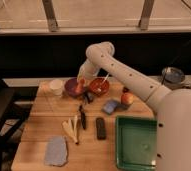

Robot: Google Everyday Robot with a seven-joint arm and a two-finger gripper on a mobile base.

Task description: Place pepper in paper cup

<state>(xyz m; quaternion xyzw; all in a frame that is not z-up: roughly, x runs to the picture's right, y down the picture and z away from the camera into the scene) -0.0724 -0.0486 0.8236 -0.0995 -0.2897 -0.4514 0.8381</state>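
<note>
Camera view: the white arm reaches in from the right and bends down toward the far middle of the wooden surface (44,125). There the gripper (83,92) hangs at the right rim of the purple bowl (71,88), its fingers closed on the pepper (81,83), a small orange-red streak raised off the surface. The paper cup (55,86) stands just left of the purple bowl, apart from the gripper. Just right of the gripper sits the orange-red bowl (100,87) with 1 spoon in it. Nearer lie a banana peel (72,128), a black block (101,127), a grey-blue cloth (55,150) and a green tray (137,143); a round orange fruit (127,98) sits right.
</note>
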